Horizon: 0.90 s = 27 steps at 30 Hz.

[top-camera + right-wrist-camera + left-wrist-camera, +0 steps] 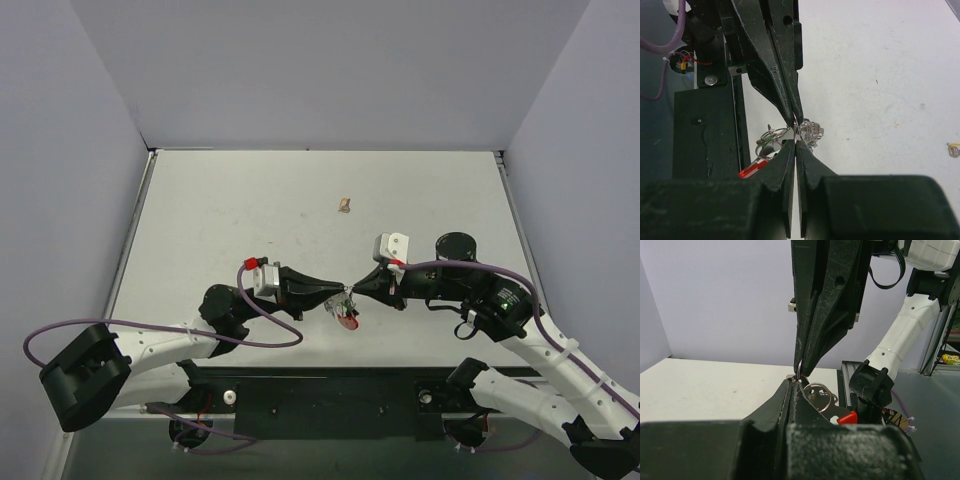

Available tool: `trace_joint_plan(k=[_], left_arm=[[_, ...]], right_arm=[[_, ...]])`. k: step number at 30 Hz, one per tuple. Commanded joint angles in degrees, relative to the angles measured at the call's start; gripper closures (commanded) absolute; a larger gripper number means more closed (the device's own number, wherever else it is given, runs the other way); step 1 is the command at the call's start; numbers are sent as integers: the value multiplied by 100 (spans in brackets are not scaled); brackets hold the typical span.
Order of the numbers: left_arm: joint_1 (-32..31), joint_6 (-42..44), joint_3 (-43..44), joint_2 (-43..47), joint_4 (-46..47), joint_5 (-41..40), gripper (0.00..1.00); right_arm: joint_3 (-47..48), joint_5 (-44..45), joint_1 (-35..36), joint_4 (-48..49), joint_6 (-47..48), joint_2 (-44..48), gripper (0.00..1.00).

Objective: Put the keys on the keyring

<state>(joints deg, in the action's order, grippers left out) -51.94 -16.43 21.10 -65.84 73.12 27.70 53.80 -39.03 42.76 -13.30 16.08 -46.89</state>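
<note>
Both arms meet tip to tip over the front middle of the table [250,200].

Left gripper [335,297]: fingers pressed together, pinching the keys [348,304] at the edge of the bunch. Can't tell exactly which piece it has.

Right gripper [358,289]: fingers also pressed together. In the left wrist view it comes down from above and nips a thin wire keyring [799,368] right at its tip.

The two tips are almost touching, and the bunch sits between them and just below. It's held off the table, not lying on it.

Right wrist view: a tangle of silver loops and keys [811,132] sits just right of the tips. More rings hang to the left, along with a red tag [752,170]. The same red tag [847,417] shows in the left wrist view, below a double-loop ring [820,391].

Small tan lump [344,206] sits on the table further back, well apart from both grippers.
</note>
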Motion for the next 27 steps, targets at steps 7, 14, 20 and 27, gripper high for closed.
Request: trace_joint_plan(k=[7,14,20,27], left_arm=[[26,-80,289,36,800,95,100],[26,-80,315,28,791,104,100],[26,-133,307,-42,888,104,100],[9,-177,324,-95,967,121,100]], right_arm=[[-45,-18,-14,319,-157,66,100],[-80,9,4,293,-122,40,100],[-89,106,13,319,-157,31,100],[-98,167,21,407,-272,-13,100]])
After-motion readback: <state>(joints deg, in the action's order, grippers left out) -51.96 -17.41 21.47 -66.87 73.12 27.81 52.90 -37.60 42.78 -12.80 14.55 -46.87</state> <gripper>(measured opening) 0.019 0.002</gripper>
